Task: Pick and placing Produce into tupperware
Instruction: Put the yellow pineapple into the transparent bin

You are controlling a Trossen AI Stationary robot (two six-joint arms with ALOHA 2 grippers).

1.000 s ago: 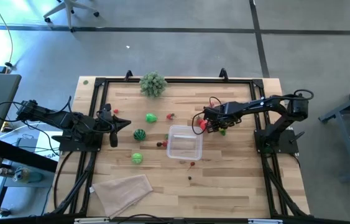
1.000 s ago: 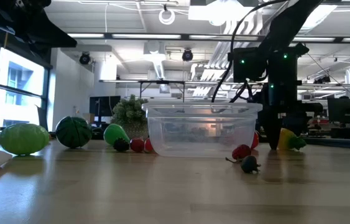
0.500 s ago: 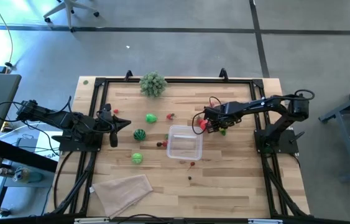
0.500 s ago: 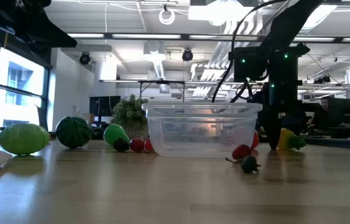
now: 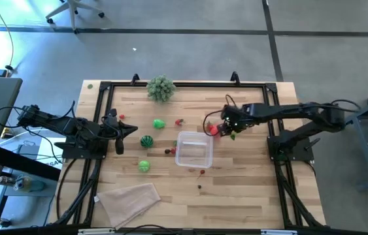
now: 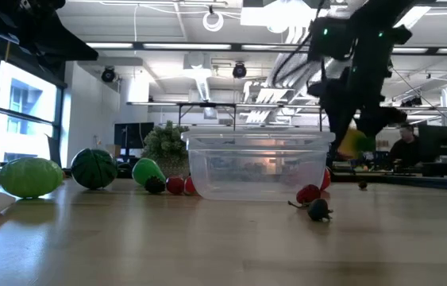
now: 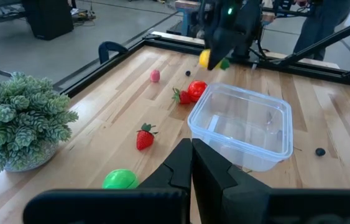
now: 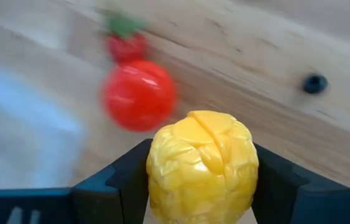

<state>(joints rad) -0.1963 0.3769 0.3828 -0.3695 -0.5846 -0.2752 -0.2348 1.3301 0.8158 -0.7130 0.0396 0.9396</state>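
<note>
My right gripper is shut on a yellow toy fruit with a green leaf, above the table just right of the tupperware's far end. The clear tupperware stands mid-table and also shows in the low view. A red tomato and a strawberry lie below the gripper. Green balls lie left of the tupperware. My left gripper is shut and empty at the table's left. My right gripper pinches the yellow fruit by its two opposite sides between its two fingers. The fingers come from above, pointing down. The fruit is lifted clear of the table, at about the height of the tupperware's rim.
A bushy grey-green plant stands at the far edge. A beige folded cloth lies at the near left. Small red and dark pieces lie around the tupperware. A black frame borders the table.
My right gripper has risen from the table with the yellow fruit, which is now lifted clear, and has shifted a little toward the table's right edge. The red tomato next to it has stayed on the table.
</note>
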